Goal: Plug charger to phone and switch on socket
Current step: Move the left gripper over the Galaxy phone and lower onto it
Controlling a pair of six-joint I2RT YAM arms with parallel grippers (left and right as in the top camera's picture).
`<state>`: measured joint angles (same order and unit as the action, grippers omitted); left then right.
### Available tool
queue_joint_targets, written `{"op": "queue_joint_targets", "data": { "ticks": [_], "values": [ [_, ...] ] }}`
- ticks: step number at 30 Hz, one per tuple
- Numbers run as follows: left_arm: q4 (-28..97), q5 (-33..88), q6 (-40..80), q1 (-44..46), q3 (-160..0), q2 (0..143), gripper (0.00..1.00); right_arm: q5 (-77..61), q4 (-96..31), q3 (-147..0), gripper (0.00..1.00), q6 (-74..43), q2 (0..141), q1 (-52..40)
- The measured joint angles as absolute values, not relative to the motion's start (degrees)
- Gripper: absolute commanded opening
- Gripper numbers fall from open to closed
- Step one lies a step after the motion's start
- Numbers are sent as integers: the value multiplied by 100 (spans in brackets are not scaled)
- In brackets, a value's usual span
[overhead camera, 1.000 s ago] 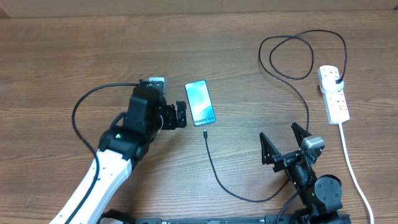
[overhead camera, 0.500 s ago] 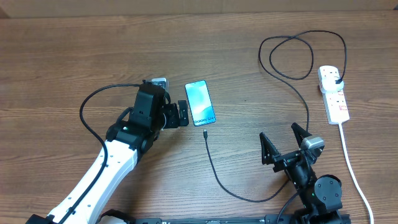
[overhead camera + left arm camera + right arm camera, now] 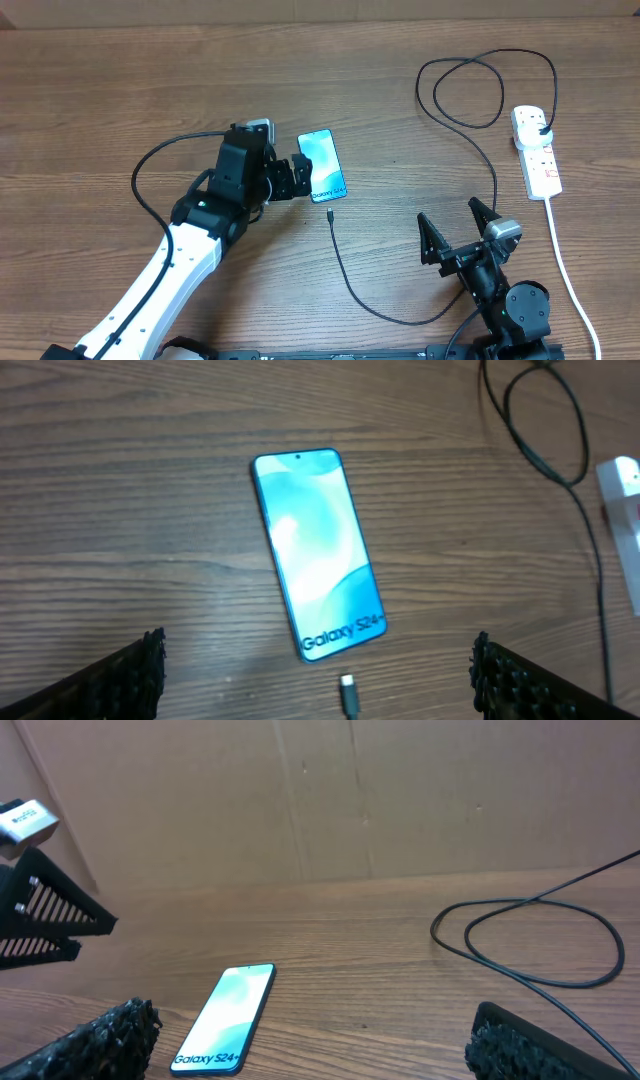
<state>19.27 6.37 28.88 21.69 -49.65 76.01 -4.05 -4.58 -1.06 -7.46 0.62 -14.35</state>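
Open table [image 3: 150, 80] beyond phone [image 3: 322, 165]; charger tip [image 3: 347, 685] at near edge.

Teal-screened phone [image 3: 322, 165], black charger [image 3: 470, 150], white socket [image 3: 537, 150], brown woodgrain table [image 3: 100, 100]

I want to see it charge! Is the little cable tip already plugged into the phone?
No, the charger tip lies loose just below the phone, with a gap showing between them.
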Motion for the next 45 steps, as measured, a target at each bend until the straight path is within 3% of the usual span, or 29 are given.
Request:
{"op": "queue_joint_targets", "data": {
  "ticks": [9, 26, 45],
  "values": [
    [2770, -51, 3098, 2674, -6265, 8464, 100, -403, -458, -106, 100, -746, 62, -1435],
    [4766, -416, 3465, 3000, -9690, 11627, 100, -405, -456, -106, 100, -744, 62, -1435],
    [5057, -523, 3789, 3116, -9904, 12870, 100, -405, -458, -106, 100, -746, 62, -1435]
  ]
}}
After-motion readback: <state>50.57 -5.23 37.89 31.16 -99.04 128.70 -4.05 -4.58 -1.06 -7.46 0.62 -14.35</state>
